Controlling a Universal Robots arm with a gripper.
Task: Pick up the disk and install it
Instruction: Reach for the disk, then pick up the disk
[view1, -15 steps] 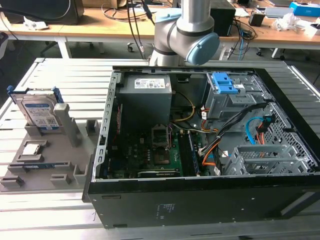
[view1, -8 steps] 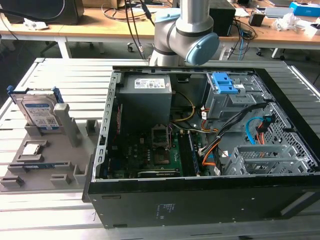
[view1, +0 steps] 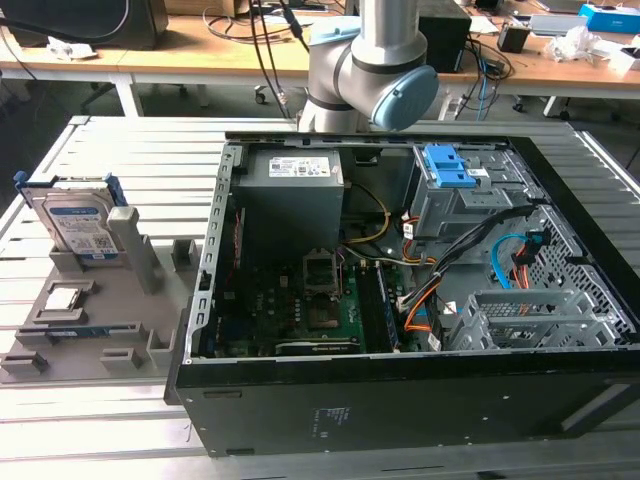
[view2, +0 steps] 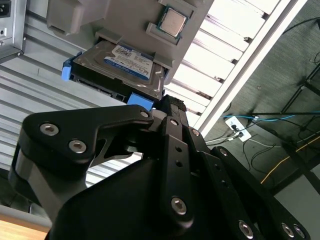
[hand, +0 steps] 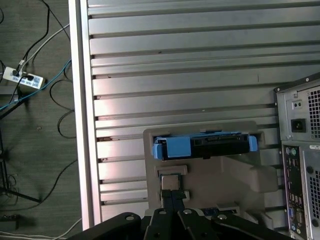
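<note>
Right now the disk (view1: 80, 225) stands on its edge in a grey holder (view1: 110, 335) on the desk (view1: 60, 425), beside the open computer case (view1: 400, 405). The end effector (hand: 171, 196) hangs near it, apart from it. I cannot tell if it is open or closed. A good grab would probably line up over the disk's middle, then lift straight up.

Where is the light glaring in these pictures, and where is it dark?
In the exterior view the table glares nearest the camera, while the case is dark inside; in the second wrist view the slats past the disk wash out white and the gripper is dark; in the first wrist view a pinkish sheen lies on the slats.
</note>
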